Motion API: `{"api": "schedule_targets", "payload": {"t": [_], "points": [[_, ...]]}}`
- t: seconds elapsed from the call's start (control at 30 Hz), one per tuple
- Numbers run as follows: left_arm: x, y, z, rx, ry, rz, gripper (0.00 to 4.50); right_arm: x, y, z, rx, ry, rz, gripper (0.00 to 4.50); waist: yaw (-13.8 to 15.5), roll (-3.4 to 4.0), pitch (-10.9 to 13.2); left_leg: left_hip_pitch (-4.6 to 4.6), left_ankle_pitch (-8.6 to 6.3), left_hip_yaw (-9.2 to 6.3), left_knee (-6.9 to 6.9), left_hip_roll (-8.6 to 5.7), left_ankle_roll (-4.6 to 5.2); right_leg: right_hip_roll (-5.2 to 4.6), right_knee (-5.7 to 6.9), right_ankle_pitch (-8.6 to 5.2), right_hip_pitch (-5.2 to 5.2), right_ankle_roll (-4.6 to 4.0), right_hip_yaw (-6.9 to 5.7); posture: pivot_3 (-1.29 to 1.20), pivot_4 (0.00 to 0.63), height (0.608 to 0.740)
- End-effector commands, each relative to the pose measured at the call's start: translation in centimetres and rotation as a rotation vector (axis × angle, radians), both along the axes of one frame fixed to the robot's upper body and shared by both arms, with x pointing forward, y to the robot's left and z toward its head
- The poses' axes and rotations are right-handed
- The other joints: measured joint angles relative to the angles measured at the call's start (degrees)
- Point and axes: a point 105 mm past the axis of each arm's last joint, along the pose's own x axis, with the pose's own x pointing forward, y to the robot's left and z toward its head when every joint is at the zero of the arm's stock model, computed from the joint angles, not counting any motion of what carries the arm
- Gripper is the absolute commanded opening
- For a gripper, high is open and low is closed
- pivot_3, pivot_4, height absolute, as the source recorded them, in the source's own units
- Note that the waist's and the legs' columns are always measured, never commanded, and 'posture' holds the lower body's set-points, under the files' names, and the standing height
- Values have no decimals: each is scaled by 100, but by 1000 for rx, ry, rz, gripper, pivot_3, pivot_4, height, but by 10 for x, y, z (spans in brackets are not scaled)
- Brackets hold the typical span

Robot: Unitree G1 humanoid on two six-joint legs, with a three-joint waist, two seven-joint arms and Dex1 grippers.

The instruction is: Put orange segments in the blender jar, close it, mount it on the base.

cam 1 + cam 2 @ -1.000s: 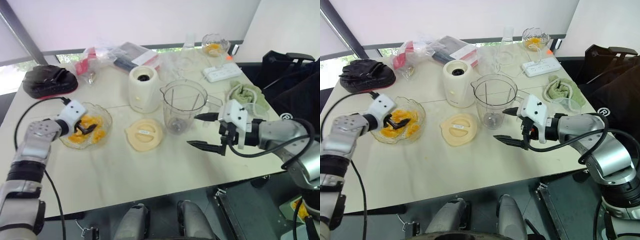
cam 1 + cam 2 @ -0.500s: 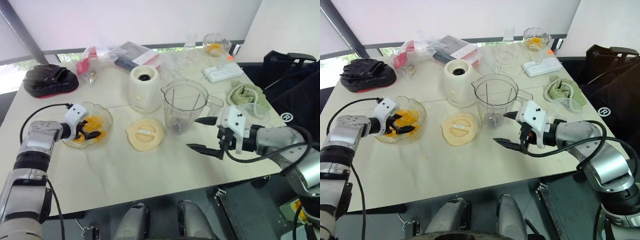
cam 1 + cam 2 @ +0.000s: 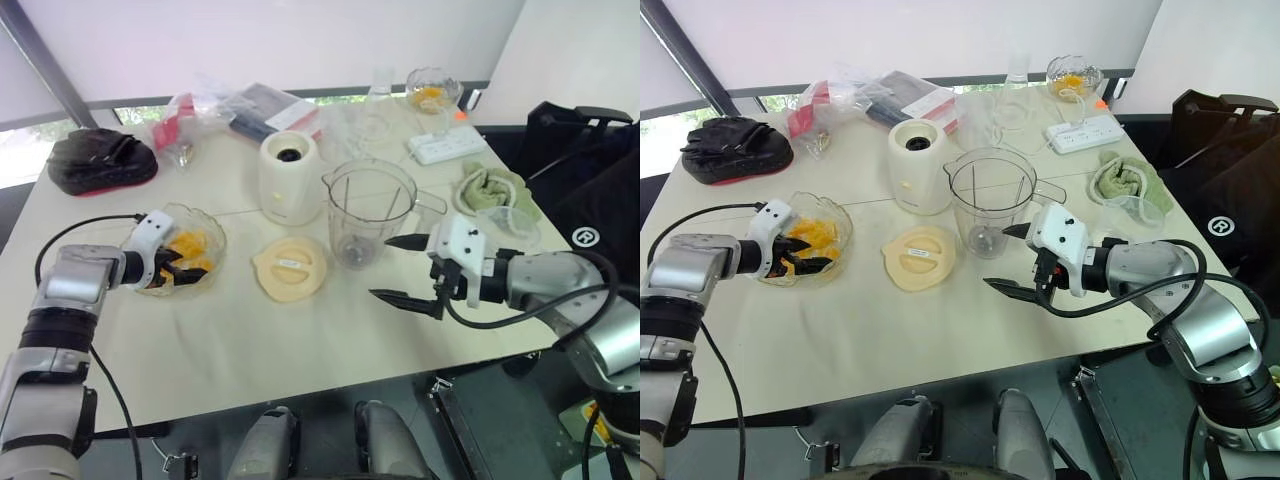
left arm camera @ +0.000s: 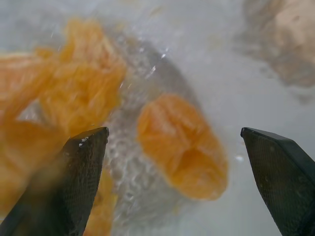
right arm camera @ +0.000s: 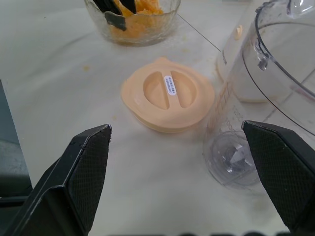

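Note:
Orange segments [image 3: 190,244] lie in a glass bowl [image 3: 212,236] at the table's left. My left gripper [image 3: 173,271] is open with its fingers dipped into the bowl, an orange segment [image 4: 179,146] lying between them. The clear blender jar [image 3: 366,212] stands upright mid-table without its lid. The cream lid [image 3: 289,267] lies flat to its left, and the cream base [image 3: 287,178] stands behind. My right gripper [image 3: 406,271] hovers open just right of the jar, holding nothing.
A black pouch [image 3: 98,160] sits at the back left, bags and packets [image 3: 238,108] at the back. A white power strip [image 3: 445,146], a second glass bowl [image 3: 430,90] and a green cloth [image 3: 488,189] lie at the right.
My left gripper has sunk lower into the bowl among the segments. My right gripper has drifted slightly left, staying open.

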Motion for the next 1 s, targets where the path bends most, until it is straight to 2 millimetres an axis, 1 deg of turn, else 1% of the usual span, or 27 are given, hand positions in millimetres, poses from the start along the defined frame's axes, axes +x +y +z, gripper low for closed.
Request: {"api": "schedule_targets", "payload": {"t": [0.03,0.27,0.47,0.57,0.6,0.67,0.7,1.0], "points": [[4,3,-4,14,-10,38,4500,0,1,10,2,-56,7,4445,4,0,0,0,0,0,0,-1,0,-1,0,0,0,0,0,0,150,740],[15,-5,-18,-62,26,111,4500,1,0,12,0,-64,0,4445,3,-2,-3,0,1,0,2,-1,-2,0,2,0,1,0,-1,0,150,740],[14,-8,-31,-84,65,151,4500,1,-1,13,-3,-74,-10,4445,2,0,-4,18,1,2,1,-1,-2,0,7,0,15,0,0,0,150,740],[11,-7,-34,-82,79,153,3628,3,-1,13,-4,-79,-16,4500,1,1,-5,26,1,1,1,-1,-1,-1,6,0,24,0,0,0,150,740],[10,-7,-34,-81,82,153,3206,4,-1,14,-4,-82,-16,4500,2,1,-6,26,1,2,1,-1,-1,-1,6,0,24,0,0,0,150,740],[9,-4,-30,-82,83,155,2108,4,0,15,-3,-84,-15,4500,0,1,-6,28,1,1,1,-1,-1,-1,6,0,25,0,1,0,150,740],[9,-2,-29,-80,82,155,1632,5,0,15,-2,-85,-14,4500,-1,1,-6,27,1,2,1,-1,-1,-1,6,0,25,0,1,0,150,740],[9,-1,-20,-73,50,138,1632,10,3,15,-7,-94,4,4500,-14,0,-6,26,1,2,0,-1,-2,-1,6,0,21,0,1,0,150,740]]}}
